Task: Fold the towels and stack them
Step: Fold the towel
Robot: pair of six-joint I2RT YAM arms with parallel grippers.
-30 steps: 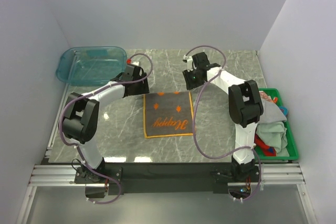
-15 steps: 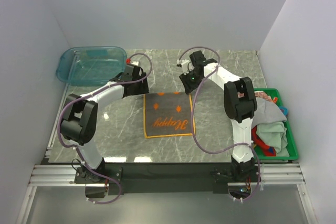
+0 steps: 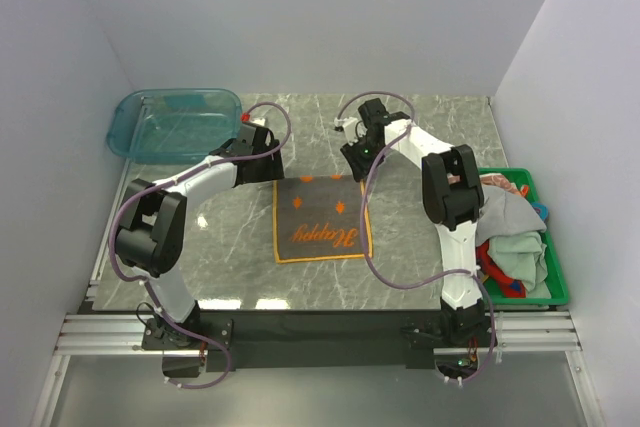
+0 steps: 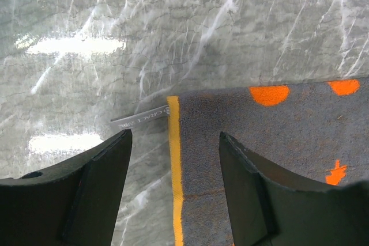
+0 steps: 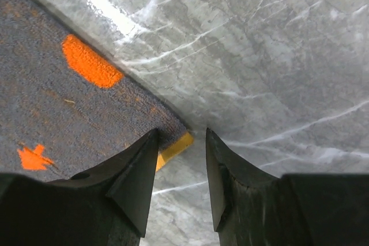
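1. The grey-brown towel [image 3: 321, 219] lay flat and unfolded at the centre of the tabletop [image 3: 230, 237], with an orange border and orange "Happy" lettering.
2. At 4 o'clock, in the green crate [image 3: 561, 285], a pale grey-white towel [image 3: 505, 212] was heaped over a pale green towel [image 3: 515, 252], with a red towel [image 3: 498, 273] beneath them.

I see clear teal tub [image 3: 178, 125] at far-left corner of grey marble worktop [image 3: 230, 247]; green crate [image 3: 560, 282] at right edge, nr side.
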